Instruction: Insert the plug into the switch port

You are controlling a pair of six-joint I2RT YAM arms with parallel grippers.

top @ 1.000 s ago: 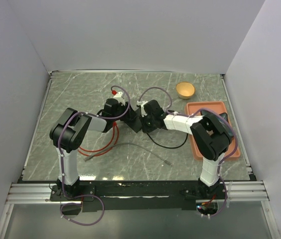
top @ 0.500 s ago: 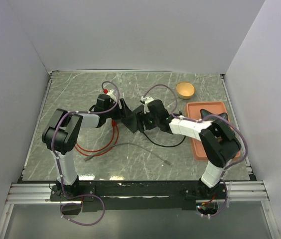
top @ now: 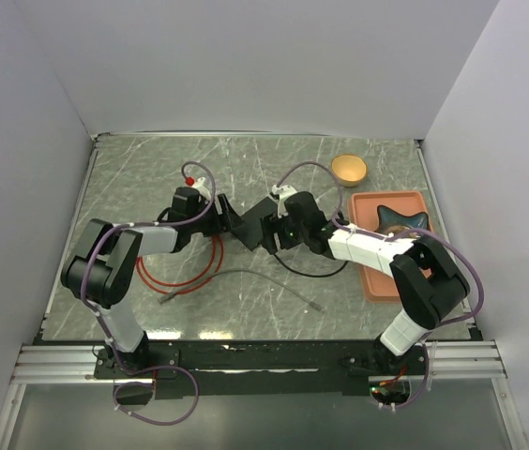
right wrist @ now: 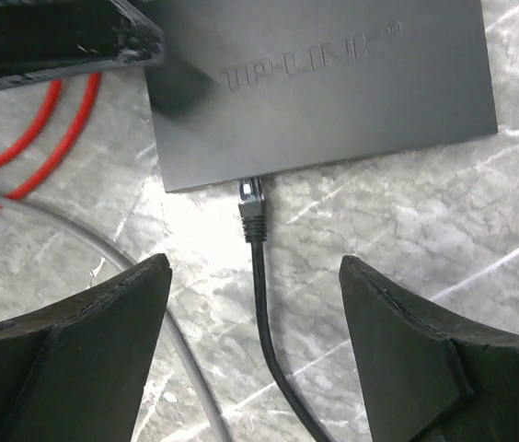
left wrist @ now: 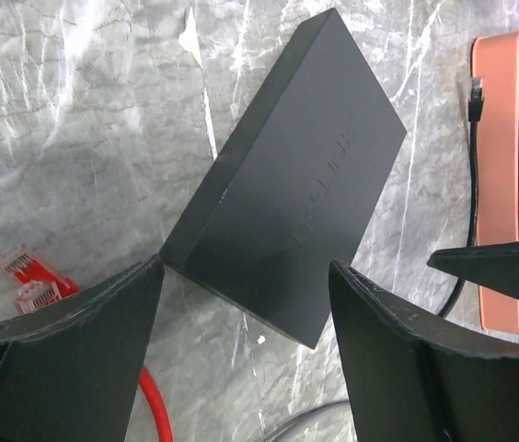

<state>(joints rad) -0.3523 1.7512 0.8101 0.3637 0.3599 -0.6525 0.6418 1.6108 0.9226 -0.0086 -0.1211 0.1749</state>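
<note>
The black switch box [right wrist: 324,83] lies flat on the marble table. The black cable's plug [right wrist: 252,207] sits with its clear tip in the box's long edge. The switch port itself is hidden under that edge. My right gripper [right wrist: 255,267] is open, with its fingers spread on either side of the cable just behind the plug and touching nothing. In the left wrist view my left gripper [left wrist: 246,267] is open around the near corner of the box [left wrist: 287,184], with a gap on each side. From above, the box [top: 250,225] lies between the left gripper [top: 219,217] and the right gripper [top: 274,234].
A red cable [top: 180,277] with red plugs [left wrist: 29,276] loops to the left of the box. A grey cable [top: 246,274] runs in front of it. An orange tray [top: 377,281] holding a dark object stands at the right, and a small wooden bowl [top: 349,170] sits behind it.
Both grippers have opened. The left one let go of the box and drew back to the left. The right one released the plug and lifted up.
</note>
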